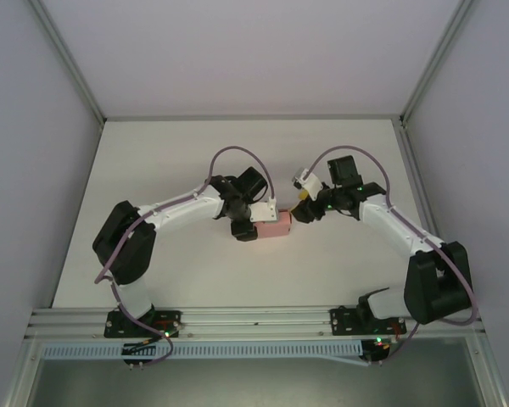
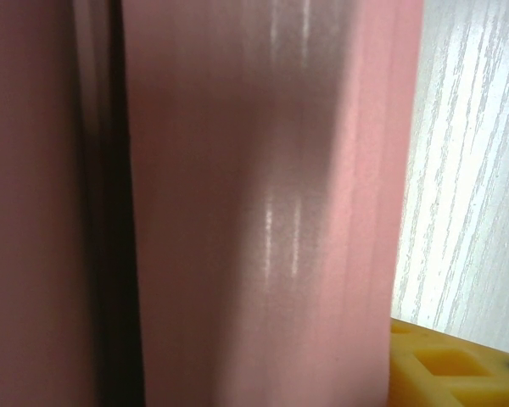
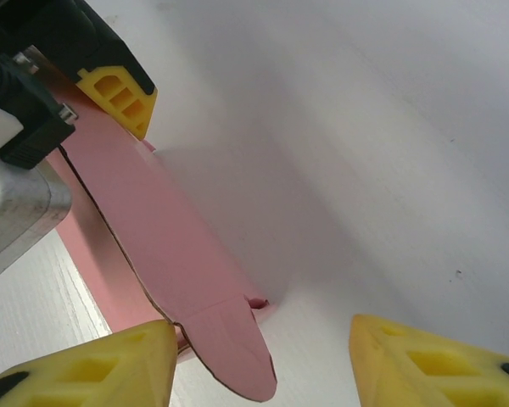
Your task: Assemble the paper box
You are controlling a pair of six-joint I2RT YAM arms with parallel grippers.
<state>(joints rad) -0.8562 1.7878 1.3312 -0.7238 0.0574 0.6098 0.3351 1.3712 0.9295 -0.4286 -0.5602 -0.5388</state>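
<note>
One end not yet held: left pincer [image 1: 251,229] is part open around the paper box [image 1: 276,226] on the bench [image 1: 195,153]; right pincer [image 3: 260,339], spread, straddles the end flap [image 3: 232,352], probably to fold it.

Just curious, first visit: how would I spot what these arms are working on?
Find the white table, then its middle. There, between the left gripper and the right gripper, sits the paper box: small, rectangular, the only pink thing.
</note>
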